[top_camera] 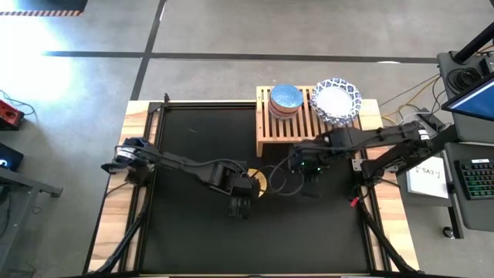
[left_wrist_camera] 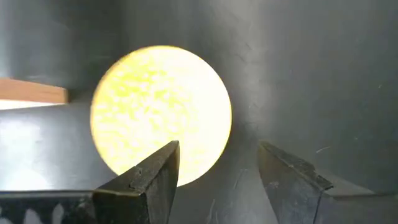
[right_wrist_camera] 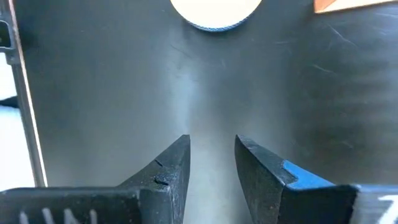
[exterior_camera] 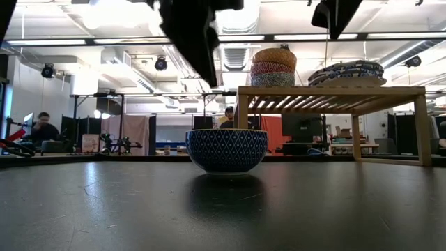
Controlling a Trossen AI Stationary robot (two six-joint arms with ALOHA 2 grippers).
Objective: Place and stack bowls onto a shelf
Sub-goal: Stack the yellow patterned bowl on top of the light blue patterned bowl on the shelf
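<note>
Your left claw (left_wrist_camera: pixel 217 180) hangs open over the black worktop (top_camera: pixel 193 147), jaws empty, straddling the near rim of the bowl (left_wrist_camera: pixel 160 115) with the yellow inside. From the low view that same bowl (exterior_camera: pixel 226 150) shows a blue patterned outside and sits alone on the worktop in front of the shelf (exterior_camera: pixel 334 94).

Your right claw (right_wrist_camera: pixel 212 165) is above bare worktop just beside it, jaws partly open, gripping nothing.

On the shelf (top_camera: pixel 266 127): a stack of small bowls (top_camera: pixel 285 100) on one side, the white blue-rimmed plates (top_camera: pixel 336 99) stacked next to them.
</note>
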